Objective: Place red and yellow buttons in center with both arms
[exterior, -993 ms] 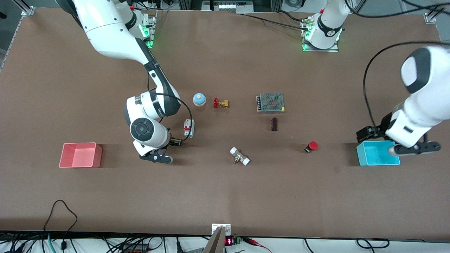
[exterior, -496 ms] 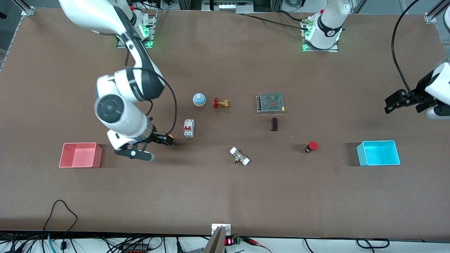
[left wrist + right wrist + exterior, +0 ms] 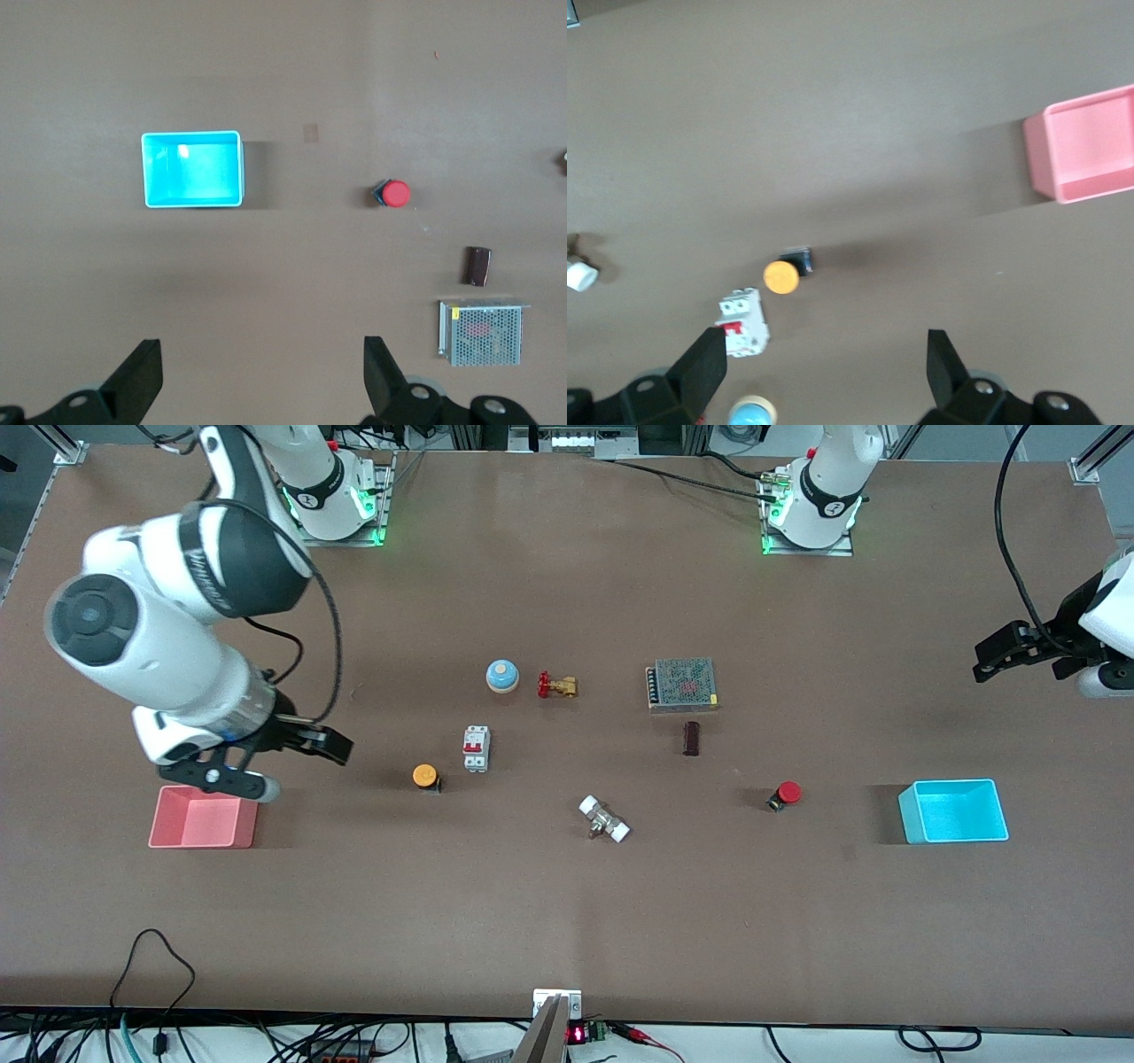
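The yellow button (image 3: 426, 776) stands on the bare brown tabletop beside a white circuit breaker (image 3: 477, 747); it also shows in the right wrist view (image 3: 781, 275). The red button (image 3: 785, 794) lies on the table between the middle and the cyan tray (image 3: 953, 811), and shows in the left wrist view (image 3: 392, 193). My right gripper (image 3: 339, 750) is open and empty, up over the table between the pink tray (image 3: 203, 816) and the yellow button. My left gripper (image 3: 983, 664) is open and empty, high over bare table at the left arm's end.
A blue bell (image 3: 502, 676), a brass valve with a red handle (image 3: 556, 685), a meshed power supply (image 3: 682, 684), a dark brown block (image 3: 692, 738) and a white-capped fitting (image 3: 604, 818) lie around the middle.
My right gripper let go of the yellow button beside the breaker, then rose and drew back toward the pink tray. My left arm lifted away from over the cyan tray.
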You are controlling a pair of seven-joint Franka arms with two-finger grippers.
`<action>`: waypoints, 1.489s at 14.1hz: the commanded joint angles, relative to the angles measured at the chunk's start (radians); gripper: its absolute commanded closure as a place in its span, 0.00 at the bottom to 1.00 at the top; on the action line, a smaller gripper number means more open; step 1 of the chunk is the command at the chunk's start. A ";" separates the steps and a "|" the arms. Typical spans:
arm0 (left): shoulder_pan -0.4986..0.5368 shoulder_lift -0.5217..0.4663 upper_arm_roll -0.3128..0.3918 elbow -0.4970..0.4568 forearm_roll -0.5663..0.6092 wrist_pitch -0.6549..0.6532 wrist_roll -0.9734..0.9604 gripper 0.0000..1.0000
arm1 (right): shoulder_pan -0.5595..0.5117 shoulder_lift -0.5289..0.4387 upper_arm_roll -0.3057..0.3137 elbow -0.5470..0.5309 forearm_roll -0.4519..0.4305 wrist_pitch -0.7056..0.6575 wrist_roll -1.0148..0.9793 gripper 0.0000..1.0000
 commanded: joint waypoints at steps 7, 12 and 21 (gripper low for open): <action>0.005 -0.013 0.004 0.031 -0.021 -0.048 0.017 0.00 | -0.229 -0.237 0.002 -0.053 -0.080 -0.273 -0.460 0.00; 0.005 -0.013 0.006 0.040 -0.031 -0.043 -0.010 0.00 | -0.244 -0.324 0.001 -0.170 -0.078 -0.247 -0.483 0.00; 0.005 -0.005 0.004 0.065 -0.033 -0.047 -0.007 0.00 | -0.255 -0.417 0.002 -0.238 -0.083 -0.258 -0.432 0.00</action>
